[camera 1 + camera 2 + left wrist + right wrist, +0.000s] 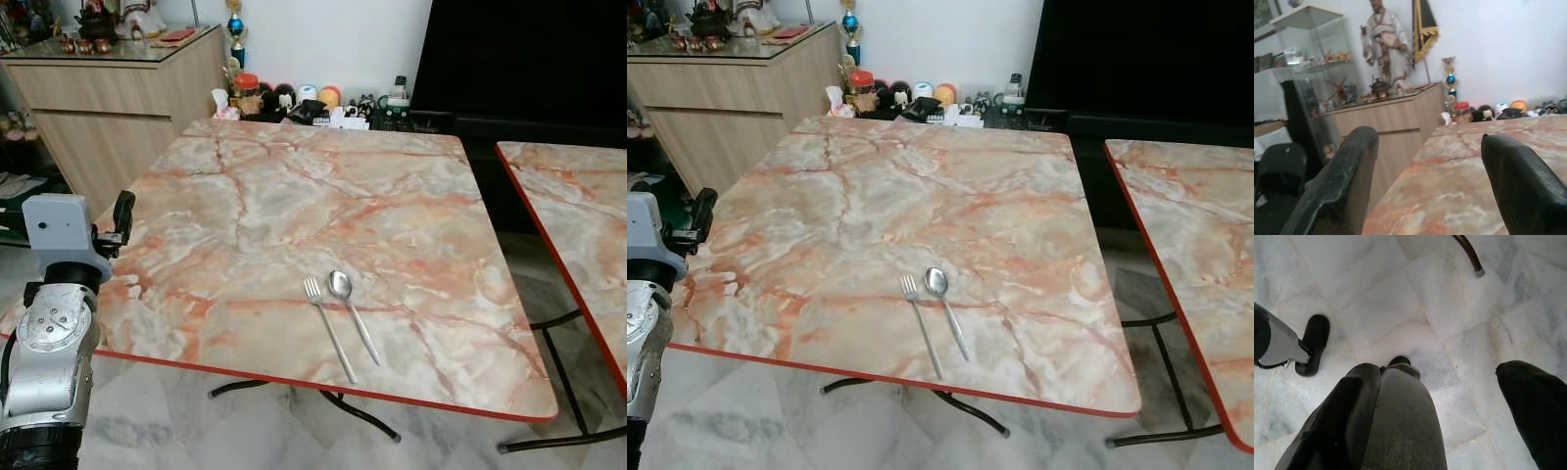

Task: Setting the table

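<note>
A fork [328, 325] and spoon [351, 311] lay side by side near the worktop's [294, 206] front edge. The left gripper [1430, 181] hovered wide open and empty at its left edge; the right gripper [1449, 406] hung open over the floor. Cutlery looked placed; the next move likely called for fetching another item.

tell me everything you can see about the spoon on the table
The spoon looks like plain polished metal, with an oval bowl and a long slim handle. It lies flat on the marble-patterned table, near the front edge, bowl toward the far side and handle slanting toward the robot's right. The fork lies just to its left, roughly parallel; whether they touch cannot be told. Nothing else is against it, and no gripper is near.
</note>
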Tool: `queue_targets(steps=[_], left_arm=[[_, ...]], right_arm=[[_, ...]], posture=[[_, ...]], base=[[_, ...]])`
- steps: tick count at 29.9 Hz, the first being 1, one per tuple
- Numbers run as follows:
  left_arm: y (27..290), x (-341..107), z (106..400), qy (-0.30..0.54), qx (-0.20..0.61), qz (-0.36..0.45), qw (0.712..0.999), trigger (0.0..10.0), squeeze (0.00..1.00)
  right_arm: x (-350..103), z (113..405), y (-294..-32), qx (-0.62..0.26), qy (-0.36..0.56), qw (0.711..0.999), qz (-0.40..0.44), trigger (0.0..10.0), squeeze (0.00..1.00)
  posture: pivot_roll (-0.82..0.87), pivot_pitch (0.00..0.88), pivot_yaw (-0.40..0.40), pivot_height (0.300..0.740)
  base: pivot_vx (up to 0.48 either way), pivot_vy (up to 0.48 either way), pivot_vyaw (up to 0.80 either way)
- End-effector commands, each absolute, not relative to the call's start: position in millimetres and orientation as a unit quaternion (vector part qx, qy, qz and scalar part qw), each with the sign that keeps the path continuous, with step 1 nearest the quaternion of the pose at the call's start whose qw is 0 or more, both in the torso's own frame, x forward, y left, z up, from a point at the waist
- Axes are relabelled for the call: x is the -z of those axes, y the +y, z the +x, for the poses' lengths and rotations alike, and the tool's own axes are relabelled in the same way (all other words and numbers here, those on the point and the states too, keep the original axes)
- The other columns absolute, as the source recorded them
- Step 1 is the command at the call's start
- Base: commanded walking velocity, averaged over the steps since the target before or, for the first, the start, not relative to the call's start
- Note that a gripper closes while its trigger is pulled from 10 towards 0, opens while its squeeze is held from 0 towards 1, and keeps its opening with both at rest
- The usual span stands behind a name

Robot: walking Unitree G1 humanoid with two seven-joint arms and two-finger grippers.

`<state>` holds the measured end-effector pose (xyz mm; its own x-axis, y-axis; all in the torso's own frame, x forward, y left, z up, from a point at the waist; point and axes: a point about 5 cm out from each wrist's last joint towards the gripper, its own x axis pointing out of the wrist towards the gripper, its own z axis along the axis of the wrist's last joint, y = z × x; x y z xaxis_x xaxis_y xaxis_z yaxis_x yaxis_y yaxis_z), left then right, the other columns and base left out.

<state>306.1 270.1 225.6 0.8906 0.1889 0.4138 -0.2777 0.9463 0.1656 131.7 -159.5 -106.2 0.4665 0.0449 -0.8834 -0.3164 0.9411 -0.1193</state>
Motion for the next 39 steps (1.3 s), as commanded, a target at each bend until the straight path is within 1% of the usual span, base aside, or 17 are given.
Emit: queue_targets(steps=[1, 2, 4, 5, 7, 9, 11, 13, 14, 18, 19, 26, 29, 33, 36, 37, 39], left_arm=[[285, -225, 302, -0.193, -0.145, 0.131, 0.961, 10.0, 0.00], [285, -225, 302, -0.193, -0.145, 0.131, 0.961, 10.0, 0.00], [306, -222, 295, -0.184, -0.196, 0.151, 0.951, 10.0, 0.00], [306, -222, 295, -0.184, -0.196, 0.151, 0.951, 10.0, 0.00], [322, -221, 289, -0.174, -0.237, 0.177, 0.939, 10.0, 0.00], [344, -216, 280, -0.147, -0.303, 0.201, 0.920, 10.0, 0.00], [378, -204, 260, -0.106, -0.407, 0.213, 0.882, 10.0, 0.00], [396, -190, 245, -0.071, -0.448, 0.232, 0.860, 10.0, 0.00], [396, -190, 245, -0.071, -0.448, 0.232, 0.860, 10.0, 0.00], [417, -156, 223, 0.015, -0.487, 0.253, 0.836, 10.0, 0.00], [422, -133, 213, 0.067, -0.489, 0.251, 0.833, 10.0, 0.00], [422, -79, 187, 0.184, -0.492, 0.243, 0.816, 10.0, 0.00], [409, -40, 170, 0.269, -0.464, 0.245, 0.808, 10.0, 0.00], [400, -16, 156, 0.316, -0.455, 0.235, 0.799, 10.0, 0.00], [393, -5, 152, 0.337, -0.449, 0.216, 0.799, 10.0, 0.00], [381, 8, 153, 0.362, -0.417, 0.197, 0.810, 10.0, 0.00], [375, 13, 154, 0.371, -0.401, 0.189, 0.816, 10.0, 0.00]], right_arm=[[112, 117, -161, -0.107, 0.535, 0.827, -0.135, 10.0, 0.00], [112, 117, -161, -0.107, 0.535, 0.827, -0.135, 10.0, 0.00], [111, 118, -162, -0.105, 0.534, 0.828, -0.134, 10.0, 0.00], [111, 118, -162, -0.105, 0.534, 0.828, -0.134, 10.0, 0.00], [111, 119, -164, -0.104, 0.534, 0.828, -0.134, 10.0, 0.00], [111, 118, -166, -0.103, 0.535, 0.827, -0.135, 10.0, 0.00], [111, 117, -168, -0.102, 0.537, 0.826, -0.135, 10.0, 0.00], [111, 115, -168, -0.101, 0.538, 0.826, -0.134, 10.0, 0.00], [111, 115, -168, -0.101, 0.538, 0.826, -0.134, 10.0, 0.00], [113, 111, -168, -0.101, 0.541, 0.824, -0.133, 10.0, 0.00], [113, 110, -168, -0.100, 0.542, 0.823, -0.133, 10.0, 0.00], [114, 107, -166, -0.100, 0.544, 0.823, -0.131, 10.0, 0.00], [113, 108, -166, -0.097, 0.543, 0.824, -0.131, 10.0, 0.00], [113, 112, -167, -0.096, 0.542, 0.825, -0.131, 10.0, 0.00], [112, 113, -168, -0.095, 0.542, 0.825, -0.132, 10.0, 0.00], [112, 114, -169, -0.094, 0.541, 0.825, -0.132, 10.0, 0.00], [112, 115, -169, -0.093, 0.541, 0.826, -0.132, 10.0, 0.00]], posture=[[0.06, 0.046, 0.015, 0.740], [0.06, 0.046, 0.015, 0.740], [0.06, 0.046, 0.015, 0.740], [0.06, 0.046, 0.015, 0.740], [0.06, 0.049, 0.015, 0.740], [0.07, 0.050, 0.014, 0.740], [0.06, 0.052, 0.016, 0.740], [0.06, 0.053, 0.017, 0.740], [0.06, 0.053, 0.017, 0.740], [0.07, 0.052, 0.017, 0.740], [0.07, 0.055, 0.017, 0.740], [0.06, 0.053, 0.018, 0.740], [0.06, 0.055, 0.016, 0.740], [0.05, 0.057, 0.017, 0.740], [0.05, 0.057, 0.014, 0.740], [0.05, 0.059, 0.014, 0.740], [0.05, 0.059, 0.014, 0.740]], base=[[0.000, 0.000, 0.00], [0.000, 0.000, 0.00], [0.000, 0.000, 0.00], [0.000, 0.000, 0.00], [0.000, 0.000, 0.00], [0.000, 0.000, 0.00], [0.000, 0.000, 0.00], [0.000, 0.000, 0.00], [0.000, 0.000, 0.00], [0.000, 0.000, 0.00], [0.000, 0.000, 0.00], [0.000, 0.000, 0.00], [0.000, 0.000, 0.00], [0.000, 0.000, 0.00], [0.000, 0.000, 0.00], [0.000, 0.000, 0.00], [0.000, 0.000, 0.00]])
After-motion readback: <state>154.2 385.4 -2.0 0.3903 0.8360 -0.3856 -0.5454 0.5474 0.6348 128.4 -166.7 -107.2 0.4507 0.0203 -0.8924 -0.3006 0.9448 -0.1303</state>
